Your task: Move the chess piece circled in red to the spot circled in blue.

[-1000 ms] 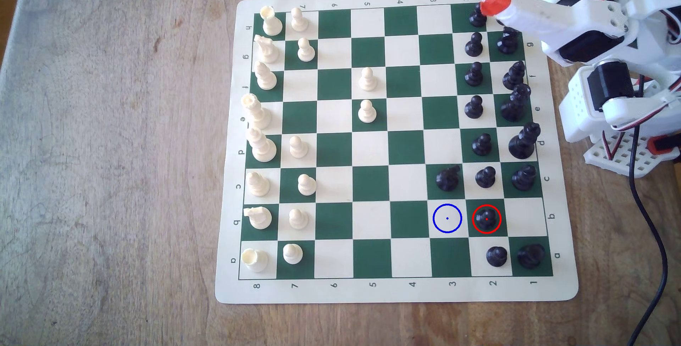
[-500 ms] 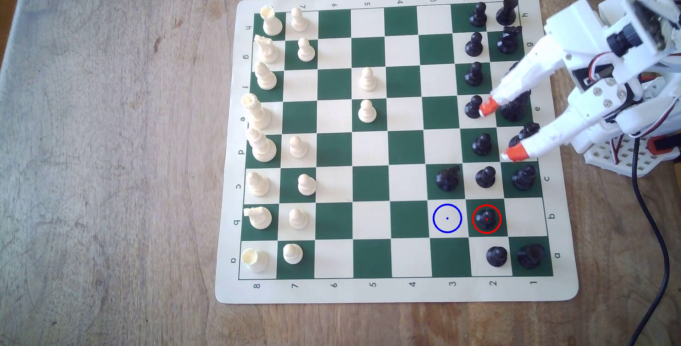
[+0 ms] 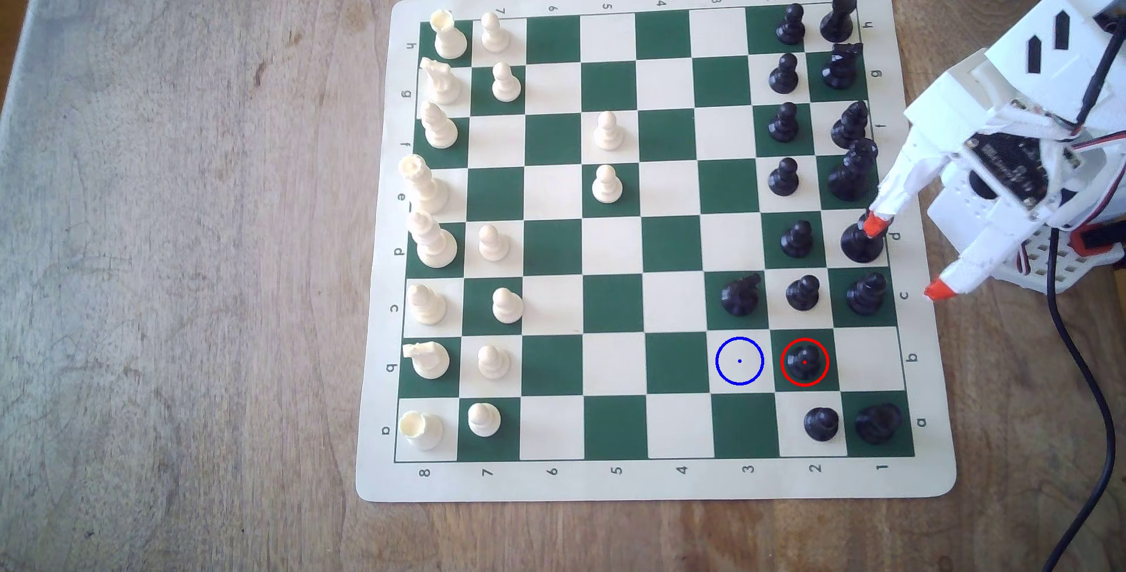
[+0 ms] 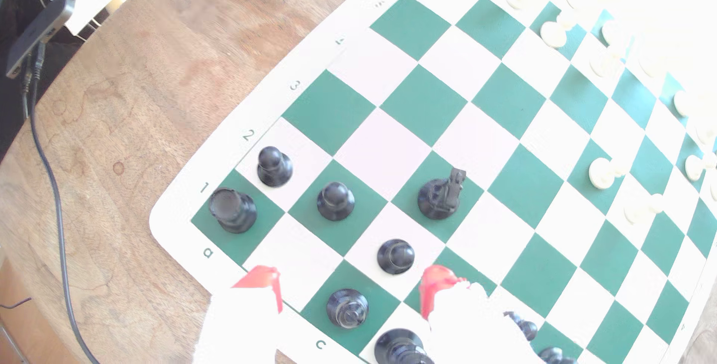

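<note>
Gripper [image 3: 906, 257] part open, empty, well apart from ringed pawn [image 3: 804, 362].

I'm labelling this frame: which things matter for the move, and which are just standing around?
Part of the job:
- small glossy black pawn ringed in red
- cream square ringed in blue
- open red-tipped white tool

Just standing around:
- black horse-headed knight
- cream plastic pawns
- black cable
</note>
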